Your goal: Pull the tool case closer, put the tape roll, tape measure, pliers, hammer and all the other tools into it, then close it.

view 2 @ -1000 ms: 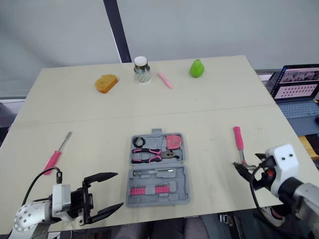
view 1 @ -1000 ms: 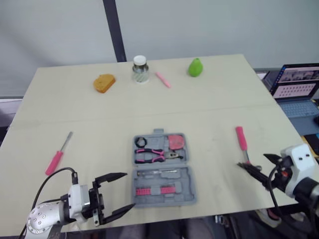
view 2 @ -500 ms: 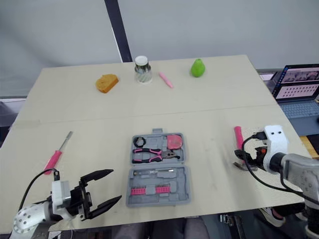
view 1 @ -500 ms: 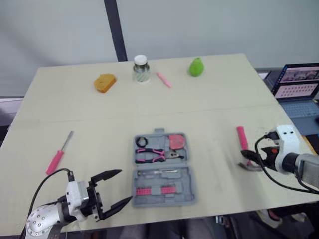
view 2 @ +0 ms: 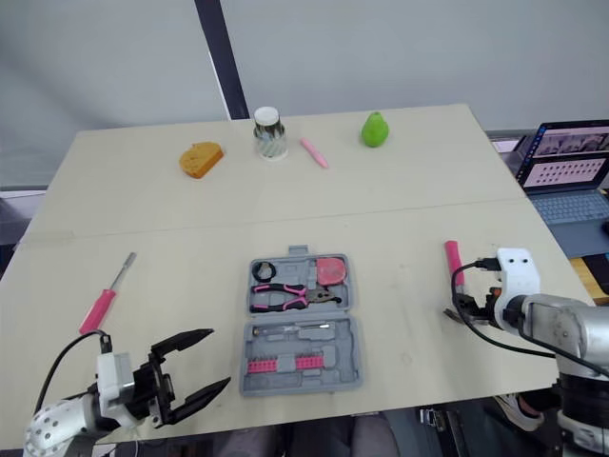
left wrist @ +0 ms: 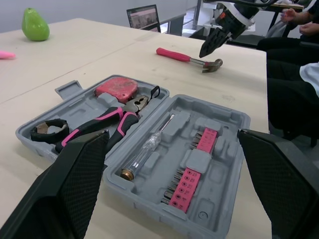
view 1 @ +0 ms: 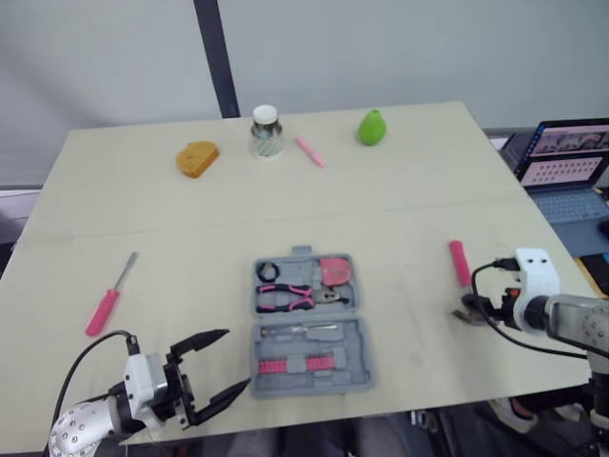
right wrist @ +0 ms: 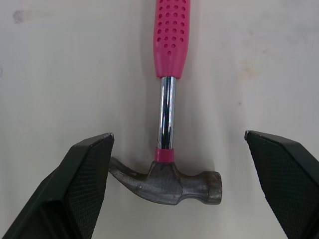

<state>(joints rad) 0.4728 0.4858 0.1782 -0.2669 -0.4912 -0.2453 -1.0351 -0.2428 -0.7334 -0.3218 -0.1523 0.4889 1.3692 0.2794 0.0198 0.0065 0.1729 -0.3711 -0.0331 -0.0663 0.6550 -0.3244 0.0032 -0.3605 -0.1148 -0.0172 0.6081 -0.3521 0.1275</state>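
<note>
Two black fingers of the right gripper [right wrist: 178, 135] hung spread and empty astride the pink-handled steel hammer [right wrist: 168, 59], which lay on the pale wooden surface [view 1: 143, 190] well right of the open grey plastic tool case [left wrist: 227, 122]. Grasping the hammer seemed the step in hand; next it needed lowering and clenching on the shaft.

My right gripper [view 1: 473, 308] has swung forward from the near edge and now hangs over the hammer [right wrist: 167, 109], fingers spread either side of its head. My left gripper [view 1: 236, 359] has eased slightly back from the tool case [view 1: 309, 328].
</note>
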